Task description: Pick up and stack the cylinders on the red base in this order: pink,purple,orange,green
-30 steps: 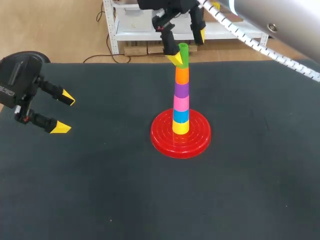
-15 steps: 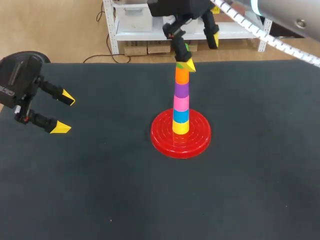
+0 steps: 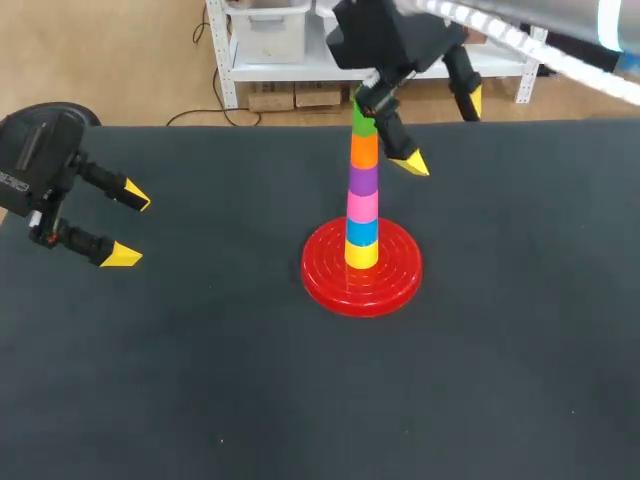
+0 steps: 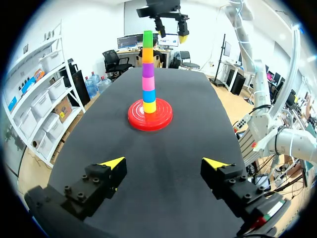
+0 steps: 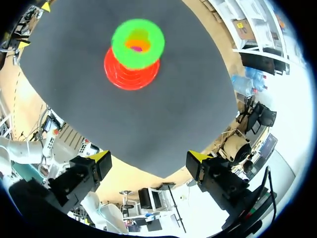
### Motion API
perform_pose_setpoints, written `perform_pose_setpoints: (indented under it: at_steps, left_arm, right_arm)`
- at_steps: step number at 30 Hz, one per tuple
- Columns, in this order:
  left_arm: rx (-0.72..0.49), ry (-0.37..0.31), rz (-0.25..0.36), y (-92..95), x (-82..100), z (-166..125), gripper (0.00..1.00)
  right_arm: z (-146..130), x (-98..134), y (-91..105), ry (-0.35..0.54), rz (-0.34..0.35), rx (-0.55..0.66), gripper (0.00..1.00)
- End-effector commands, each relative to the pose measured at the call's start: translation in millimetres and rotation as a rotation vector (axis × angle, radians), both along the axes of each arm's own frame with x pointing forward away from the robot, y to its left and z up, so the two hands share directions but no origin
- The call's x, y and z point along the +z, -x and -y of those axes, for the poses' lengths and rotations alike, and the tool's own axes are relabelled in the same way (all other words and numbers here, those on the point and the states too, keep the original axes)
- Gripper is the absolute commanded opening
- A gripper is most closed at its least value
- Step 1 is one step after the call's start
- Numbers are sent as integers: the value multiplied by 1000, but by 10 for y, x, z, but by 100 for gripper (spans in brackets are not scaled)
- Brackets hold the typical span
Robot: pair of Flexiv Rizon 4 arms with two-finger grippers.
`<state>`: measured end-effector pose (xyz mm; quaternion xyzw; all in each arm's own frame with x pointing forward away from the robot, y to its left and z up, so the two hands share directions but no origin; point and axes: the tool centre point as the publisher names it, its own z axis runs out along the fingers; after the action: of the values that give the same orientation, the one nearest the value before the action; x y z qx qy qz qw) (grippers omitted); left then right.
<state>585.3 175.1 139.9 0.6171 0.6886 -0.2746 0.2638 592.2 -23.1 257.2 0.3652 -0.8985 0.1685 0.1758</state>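
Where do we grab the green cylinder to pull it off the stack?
Its upper side wall, from straight above, pinching opposite sides. The green cylinder stands upright as the stack's top piece, with the orange cylinder directly beneath, so stay high. The open right gripper is nearest.

Lit brightly and evenly from overhead. Only a faint, soft shadow hugging the red base (image 3: 330,285) on the matte black table (image 3: 200,380). Small pale glints along the base's glossy ridges and down the stacked cylinders (image 3: 362,205). Seen from the left wrist, washed almost white past the table's far end; from the right wrist, likewise beyond its edge.
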Motion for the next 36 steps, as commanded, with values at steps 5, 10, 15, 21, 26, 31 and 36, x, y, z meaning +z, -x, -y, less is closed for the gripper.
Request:
perform_pose_setpoints:
  at_steps: [5, 10, 15, 21, 26, 31, 36]
  left_arm:
    - [-2, 2, 1, -2, -4, -7, 100]
    - [-2, 2, 1, -2, -4, -7, 100]
    - [-2, 2, 1, -2, -4, -7, 100]
    - [-2, 2, 1, -2, -4, -7, 100]
    - [-2, 2, 1, -2, -4, -7, 100]
    - [-2, 2, 1, -2, -4, -7, 100]
    - [-2, 2, 1, -2, -4, -7, 100]
  right_arm:
    - [47, -68, 89, -613, 695, 213, 100]
    - [51, -145, 74, -687, 786, 235, 100]
    - [139, -242, 85, -725, 871, 207, 100]
    - [288, -337, 135, -827, 960, 176, 100]
    - [298, -447, 123, -881, 938, 164, 100]
    - [244, -565, 64, -989, 861, 190, 100]
    - [244, -565, 64, -989, 861, 190, 100]
